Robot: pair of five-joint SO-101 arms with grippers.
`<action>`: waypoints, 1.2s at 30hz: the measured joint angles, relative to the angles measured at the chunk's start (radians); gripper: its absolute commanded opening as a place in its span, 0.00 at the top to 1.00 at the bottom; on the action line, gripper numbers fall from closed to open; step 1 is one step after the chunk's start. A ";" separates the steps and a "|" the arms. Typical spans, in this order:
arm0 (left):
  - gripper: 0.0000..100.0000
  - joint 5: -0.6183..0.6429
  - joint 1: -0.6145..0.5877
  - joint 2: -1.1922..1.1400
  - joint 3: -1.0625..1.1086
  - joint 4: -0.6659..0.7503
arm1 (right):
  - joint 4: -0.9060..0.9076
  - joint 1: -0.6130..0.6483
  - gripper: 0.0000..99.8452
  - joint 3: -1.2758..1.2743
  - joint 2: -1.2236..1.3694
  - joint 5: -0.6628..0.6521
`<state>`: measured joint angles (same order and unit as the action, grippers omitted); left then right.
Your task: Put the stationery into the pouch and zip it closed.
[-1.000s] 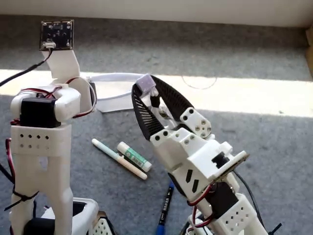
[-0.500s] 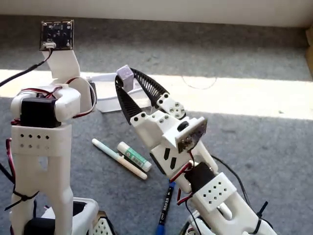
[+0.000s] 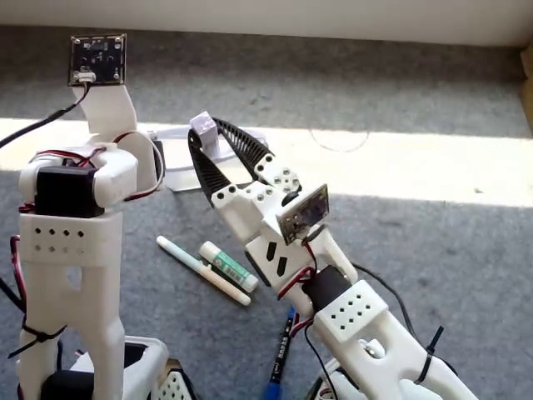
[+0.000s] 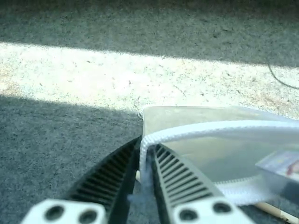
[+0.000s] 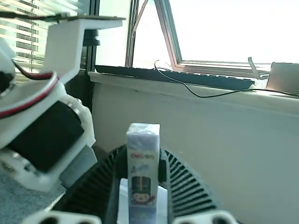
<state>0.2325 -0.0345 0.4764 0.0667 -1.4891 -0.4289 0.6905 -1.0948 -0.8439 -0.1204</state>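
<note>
Moved: right arm (image 3: 350, 312) swung left across the high view over the last second. It carried the eraser (image 3: 202, 126) from mid-frame to over the far edge of the pouch (image 3: 171, 132), in the sunlit strip. I can't tell how high above the pouch it hangs. The left arm (image 3: 71, 242) hasn't budged, and nothing on the counter (image 3: 433, 250) has shifted.

My read is that the carry is nearly done and the drop-in comes next. The eraser isn't inside yet and the zip step is untouched.

For grip state, the right jaws are pinching the eraser upright by its sides, label facing the wrist camera. The left jaws are pressed together on the pouch's white zipper edge, holding the mouth lifted off the counter. In front of the clear wall I see a pale labelled piece, which is the eraser in the right jaws.

Counts:
- 1 pouch
- 1 eraser, held in the right jaws
- 1 white pen (image 3: 183, 258)
- 1 glue stick (image 3: 227, 267), just beside the white pen
- 1 blue pen (image 3: 281, 354), apart from those two and partly under the right arm
- 2 arms

That leaves three loose pieces on the counter, all on the near side of the pouch between the arm bases.
</note>
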 measured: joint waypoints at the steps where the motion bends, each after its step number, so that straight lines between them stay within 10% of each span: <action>1: 0.99 0.000 0.000 0.000 0.000 0.000 | 0.000 0.000 0.99 0.000 0.000 0.000; 36: 0.99 -0.002 0.005 0.000 0.018 0.005 | 0.080 0.003 0.83 -0.032 -0.002 0.002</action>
<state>0.2309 -0.0299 0.4764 0.0852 -1.4845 -0.3491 0.6935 -1.1270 -0.8454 -0.1189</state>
